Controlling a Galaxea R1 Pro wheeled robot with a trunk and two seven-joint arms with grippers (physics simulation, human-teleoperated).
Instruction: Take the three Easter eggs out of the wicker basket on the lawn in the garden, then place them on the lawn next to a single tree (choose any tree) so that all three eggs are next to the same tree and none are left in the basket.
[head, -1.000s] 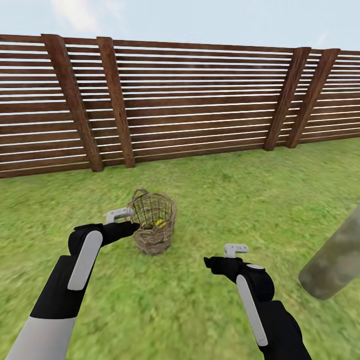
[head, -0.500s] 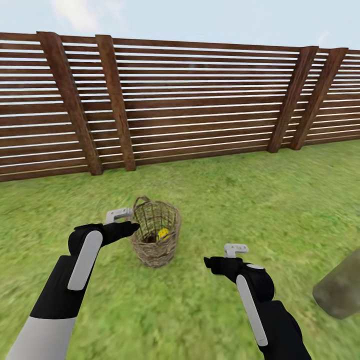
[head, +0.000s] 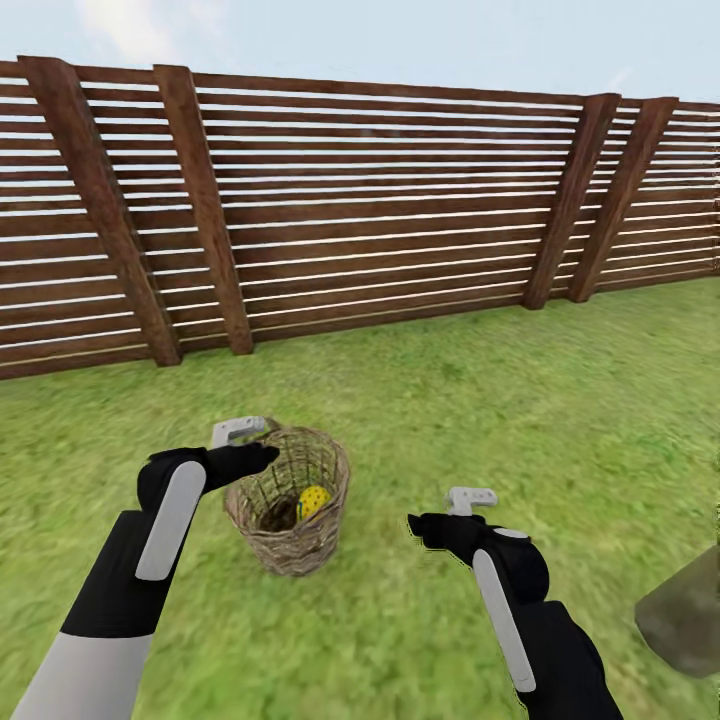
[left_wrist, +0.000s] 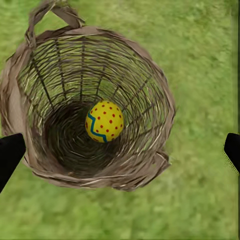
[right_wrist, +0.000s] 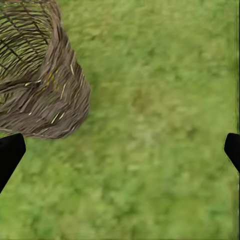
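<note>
Nearest, bottom right: tree (head: 685, 625), only a blurry grey-green stump of trunk at the frame edge, standing on the lawn (head: 480, 400), well apart from the basket.
Right arm: black and white, reaching forward from the near right; right gripper (head: 428, 524) hangs over bare grass, right of the basket and apart from it.
Right jaws: apart, nothing between them; right wrist view has the black fingertips (right_wrist: 10, 152) at opposite edges with grass between and the basket's outer wall (right_wrist: 45, 95) off to one side.
Left arm: reaching forward from the near left; left gripper (head: 262, 452) sits at the basket's left rim, above the opening; can't tell if it touches the weave.
Left jaws: wide apart, holding nothing; left wrist view looks straight down into the basket, fingertips (left_wrist: 10, 152) at both edges.
Wicker basket (head: 290, 500): brown open weave, upright on the grass, tilted slightly, between the two grippers but closer to the left one; small loop handle on the rim in the left wrist view (left_wrist: 52, 12).
Easter egg (left_wrist: 104, 121): yellow, red dots, blue zigzag band, lying on the basket floor near the middle; one egg visible, also seen through the open top in the head view (head: 313, 500).
Lawn: mottled green, runs from the robot back to the fence.
Far: brown horizontal-slat fence (head: 400, 200) with thick leaning posts across the whole width; pale sky above.
</note>
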